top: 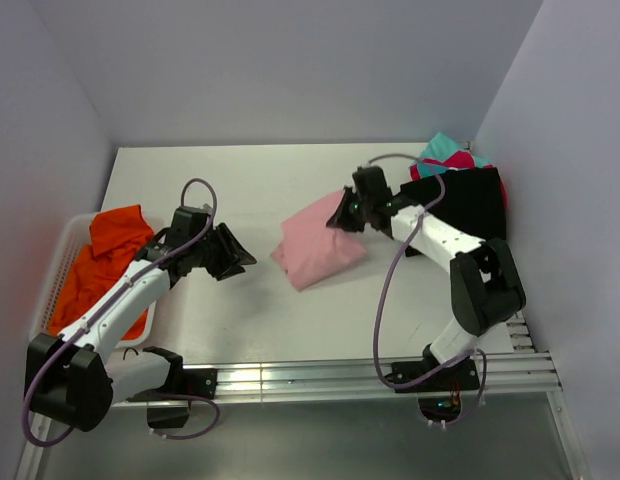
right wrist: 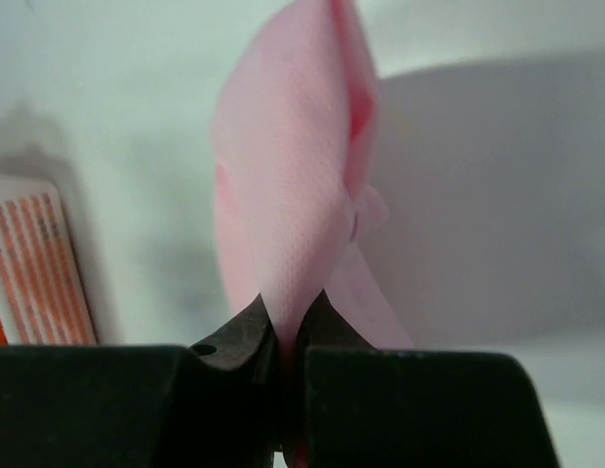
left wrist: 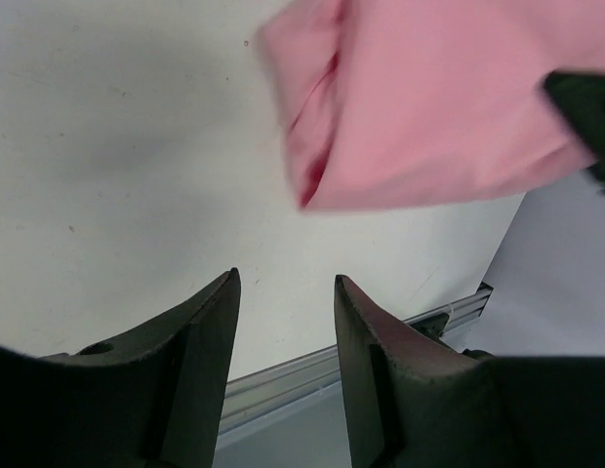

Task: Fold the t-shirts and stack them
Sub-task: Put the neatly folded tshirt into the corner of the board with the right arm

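Pink t-shirt [top: 318,250] hangs as folded bundle over centre of table [top: 240,170], right edge raised. Right gripper [top: 348,212]: jaws pressed together, pinching that edge. Left gripper [top: 230,255]: near bundle's left side, jaws half spread, holding nothing.

Step judged: moving folded shirt to shirt pile [top: 470,200] (black, magenta, teal) at far right. Next move calls for carry that keeps folds intact.

Orange t-shirt [top: 105,262] waits in basket [top: 52,270].

Number of layers pinched: cannot tell. Pile partly hidden behind right arm [top: 440,235].

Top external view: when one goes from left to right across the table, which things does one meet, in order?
orange t-shirt → left gripper → pink t-shirt → black t-shirt
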Robot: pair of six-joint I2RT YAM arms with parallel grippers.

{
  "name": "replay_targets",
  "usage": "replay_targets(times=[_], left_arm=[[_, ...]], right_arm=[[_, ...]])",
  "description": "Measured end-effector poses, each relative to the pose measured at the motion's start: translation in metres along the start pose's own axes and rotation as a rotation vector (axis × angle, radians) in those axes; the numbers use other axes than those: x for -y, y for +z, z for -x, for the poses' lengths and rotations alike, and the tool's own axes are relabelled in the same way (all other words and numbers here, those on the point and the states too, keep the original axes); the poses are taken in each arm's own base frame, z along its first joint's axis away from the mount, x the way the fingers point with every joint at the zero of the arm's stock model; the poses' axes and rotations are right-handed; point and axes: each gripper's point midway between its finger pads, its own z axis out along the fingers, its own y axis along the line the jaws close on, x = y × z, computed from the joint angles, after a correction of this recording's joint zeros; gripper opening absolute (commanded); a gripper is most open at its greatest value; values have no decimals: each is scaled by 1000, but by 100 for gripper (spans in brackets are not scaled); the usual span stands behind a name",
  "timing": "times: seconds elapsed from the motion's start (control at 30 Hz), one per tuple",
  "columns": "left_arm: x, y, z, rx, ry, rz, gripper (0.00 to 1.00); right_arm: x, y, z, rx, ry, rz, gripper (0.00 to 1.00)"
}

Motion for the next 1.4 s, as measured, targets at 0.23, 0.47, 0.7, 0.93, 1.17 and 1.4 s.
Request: replay_targets(times=[0.23, 0.47, 0.7, 0.93, 1.17, 1.4], left_arm=[[-8, 9, -4, 3, -23, -6, 49], [-13, 10, -7, 16, -24, -20, 49], [-24, 15, -16, -6, -39, -29, 49], [-26, 25, -20, -44, -51, -43, 48], [-28, 33, -20, -67, -56, -37, 48], [-23, 28, -11, -44, -46, -56, 48]], right_arm=[[-13, -29, 114, 172, -77, -103, 0], [35, -25, 167, 166, -85, -277, 0], [109, -45, 217, 194, 10, -442, 0], [172, -115, 265, 344, 109, -608, 0], [224, -155, 249, 361, 197, -750, 100], [253, -150, 223, 294, 248, -802, 100]])
